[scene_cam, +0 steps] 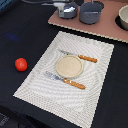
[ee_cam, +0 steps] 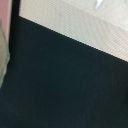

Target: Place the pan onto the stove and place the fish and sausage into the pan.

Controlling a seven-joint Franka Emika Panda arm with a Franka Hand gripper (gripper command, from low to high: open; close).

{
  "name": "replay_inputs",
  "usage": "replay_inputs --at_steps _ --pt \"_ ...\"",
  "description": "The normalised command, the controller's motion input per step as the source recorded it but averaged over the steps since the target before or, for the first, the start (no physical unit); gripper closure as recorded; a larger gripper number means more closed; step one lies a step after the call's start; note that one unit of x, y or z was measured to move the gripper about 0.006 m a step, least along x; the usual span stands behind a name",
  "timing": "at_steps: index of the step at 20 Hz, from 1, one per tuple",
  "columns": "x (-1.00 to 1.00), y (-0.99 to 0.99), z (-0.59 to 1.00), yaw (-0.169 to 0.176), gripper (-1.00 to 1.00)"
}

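Exterior view, hand point(scene_cam: 66, 7) over dark table, grip unclear, sausage point(scene_cam: 20, 64) apart, no readable writing.

Dark table point(scene_cam: 20, 30) wide open around sausage point(scene_cam: 20, 64), nothing near it, easy reach from any side. Placemat point(scene_cam: 95, 75) centre crowded: plate point(scene_cam: 69, 66) boxed between two orange-handled utensils point(scene_cam: 80, 58). Stove point(scene_cam: 100, 27) far edge packed, pan point(scene_cam: 66, 10) just beside bigger pot point(scene_cam: 91, 12).
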Motion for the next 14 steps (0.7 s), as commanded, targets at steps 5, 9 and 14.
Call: replay_inputs --at_steps 5,9,14 --pt "0.05 -0.83 -0.07 -0.056 -1.0" --pt "0.0 -0.67 -0.15 -0.121 -1.0" --pt "0.0 -0.6 -0.13 -0.148 -1.0"
